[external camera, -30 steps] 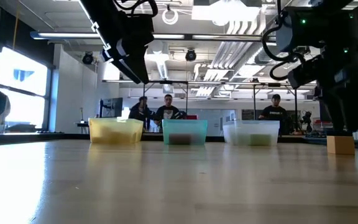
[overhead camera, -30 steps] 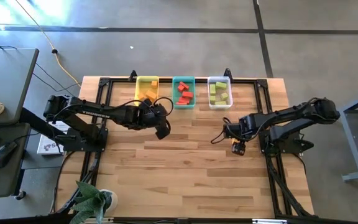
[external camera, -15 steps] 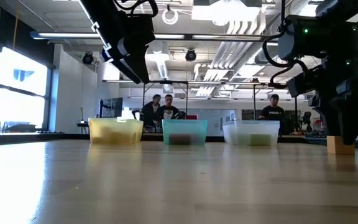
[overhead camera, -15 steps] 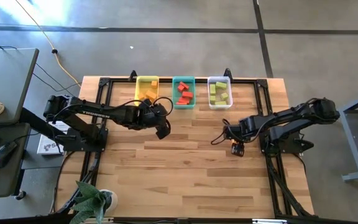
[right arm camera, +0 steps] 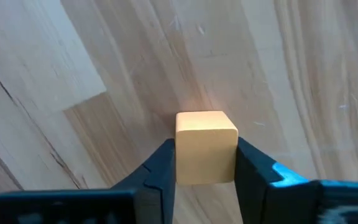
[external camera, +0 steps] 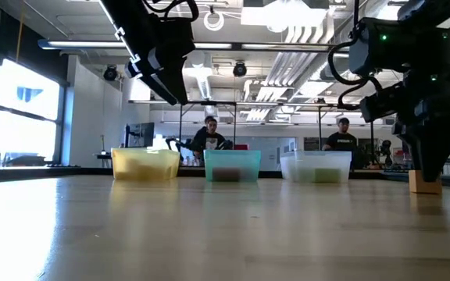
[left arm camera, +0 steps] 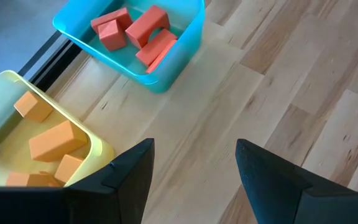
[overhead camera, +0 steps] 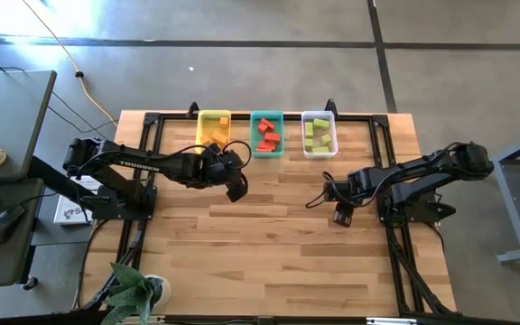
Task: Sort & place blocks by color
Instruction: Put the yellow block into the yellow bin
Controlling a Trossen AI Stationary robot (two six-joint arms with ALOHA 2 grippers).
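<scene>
Looking down from the high view, the right gripper point(overhead camera: 342, 217) sits low near the tabletop's point(overhead camera: 269, 244) right edge, and the left gripper point(overhead camera: 236, 189) hangs just before the yellow bin point(overhead camera: 212, 129). Low view: the orange cube point(external camera: 426, 182) rests on the wood beneath the right fingers. Right wrist view: both pads point(right arm camera: 161, 169) touch the cube's sides, clenched on it. Left wrist view: fingers point(left arm camera: 129, 171) parted, holding nothing; orange blocks point(left arm camera: 58, 141) lie in the yellow bin, red blocks point(left arm camera: 145, 28) in the teal bin point(left arm camera: 182, 53).
</scene>
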